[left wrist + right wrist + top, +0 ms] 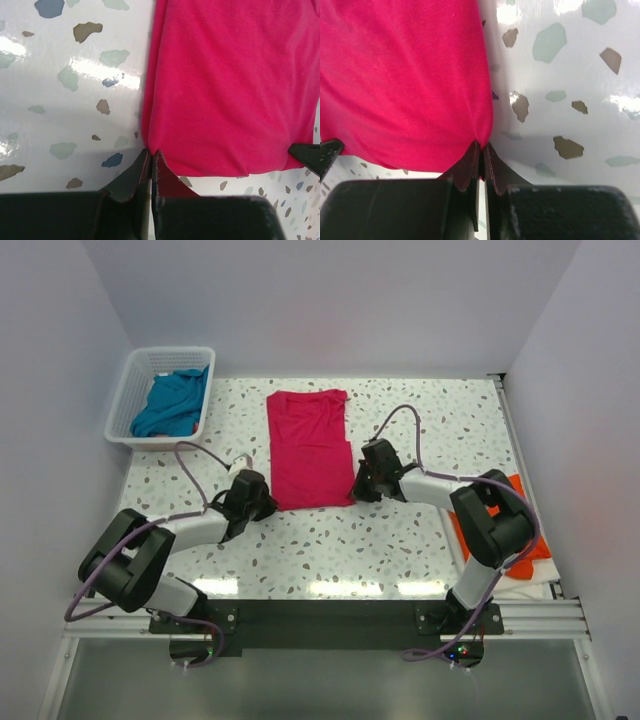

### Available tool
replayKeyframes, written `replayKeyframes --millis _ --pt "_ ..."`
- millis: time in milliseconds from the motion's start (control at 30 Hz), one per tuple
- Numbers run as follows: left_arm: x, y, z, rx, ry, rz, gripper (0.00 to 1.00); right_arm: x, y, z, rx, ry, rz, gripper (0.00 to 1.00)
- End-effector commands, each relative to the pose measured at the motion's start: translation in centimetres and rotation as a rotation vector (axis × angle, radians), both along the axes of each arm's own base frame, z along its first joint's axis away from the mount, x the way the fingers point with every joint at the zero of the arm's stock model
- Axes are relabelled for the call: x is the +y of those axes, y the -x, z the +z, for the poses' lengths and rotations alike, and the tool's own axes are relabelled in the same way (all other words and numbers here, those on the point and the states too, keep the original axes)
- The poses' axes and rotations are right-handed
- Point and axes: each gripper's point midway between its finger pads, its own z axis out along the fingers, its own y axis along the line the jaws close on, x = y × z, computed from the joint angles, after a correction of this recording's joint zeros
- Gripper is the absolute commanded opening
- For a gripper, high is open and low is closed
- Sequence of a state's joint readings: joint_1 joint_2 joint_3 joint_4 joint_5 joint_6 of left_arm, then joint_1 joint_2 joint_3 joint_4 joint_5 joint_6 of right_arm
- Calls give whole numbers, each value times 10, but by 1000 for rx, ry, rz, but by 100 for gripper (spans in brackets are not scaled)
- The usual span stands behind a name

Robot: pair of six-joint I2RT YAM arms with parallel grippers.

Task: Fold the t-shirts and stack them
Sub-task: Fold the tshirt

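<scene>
A crimson-pink t-shirt (308, 445) lies on the speckled table (420, 530), folded into a long narrow strip. My left gripper (265, 502) is shut on its near left corner (151, 146), the cloth pinched between the fingertips. On the other side, my right gripper (357, 488) is shut on the near right corner (482, 140). The shirt (225, 85) fills the upper right of the left wrist view, and the same shirt (405, 80) fills the upper left of the right wrist view. A teal-blue t-shirt (170, 402) sits crumpled in the basket. An orange t-shirt (530, 545) lies at the right edge, partly hidden by the right arm.
The white lattice basket (125, 410) stands at the back left corner. White walls close in the table on three sides. A black rail (320, 618) runs along the near edge between the arm bases.
</scene>
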State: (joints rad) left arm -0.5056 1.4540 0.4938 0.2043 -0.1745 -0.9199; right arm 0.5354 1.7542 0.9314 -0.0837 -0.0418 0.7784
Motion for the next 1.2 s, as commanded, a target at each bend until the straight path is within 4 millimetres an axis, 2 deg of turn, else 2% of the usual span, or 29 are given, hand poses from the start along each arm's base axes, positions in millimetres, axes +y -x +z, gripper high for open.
replayKeyframes --millis 0,167,200,333,400,467,500,533,600,633,700,733,833,867,967,1000,1067,1167 --pt "8 -1 20 -38 -43 4 0 -19 11 5 8 84 23 2" --pt "15 20 22 -29 -38 -19 0 -31 29 8 1 102 55 2" --pt "14 22 29 -45 -20 -28 0 -31 32 8 2 94 61 2" --pt "19 44 25 -34 -15 -63 0 -37 53 7 4 87 86 2" --pt "16 53 28 -45 2 -85 0 -40 67 7 1 85 103 1" --pt "11 69 21 -26 3 -119 0 -42 83 3 12 90 119 2" --pt "10 74 23 -29 6 -128 0 -38 89 10 -9 82 136 2" --pt "5 86 18 -13 8 -154 0 -41 98 7 -4 92 136 2" --pt "1 96 17 -17 13 -166 0 -40 109 13 -22 87 158 2" --pt "-2 107 11 4 11 -183 0 -43 118 10 -12 89 159 5" --pt "-2 116 8 9 22 -182 0 -51 122 15 -35 92 144 9" --pt "-1 124 0 23 13 -197 0 -58 125 12 -37 109 132 16" --pt "3 133 -8 38 5 -201 0 -66 133 15 -42 115 121 33" --pt "3 134 -9 38 5 -205 0 -65 134 17 -42 108 124 43" --pt "2 136 -8 38 13 -215 17 -67 145 18 -29 86 119 52" --pt "2 137 -8 41 19 -215 28 -68 150 17 -11 83 112 52" --pt "2 138 -5 37 27 -215 36 -67 157 17 -5 61 107 52" --pt "4 139 -2 41 25 -208 43 -58 168 16 9 8 96 52"
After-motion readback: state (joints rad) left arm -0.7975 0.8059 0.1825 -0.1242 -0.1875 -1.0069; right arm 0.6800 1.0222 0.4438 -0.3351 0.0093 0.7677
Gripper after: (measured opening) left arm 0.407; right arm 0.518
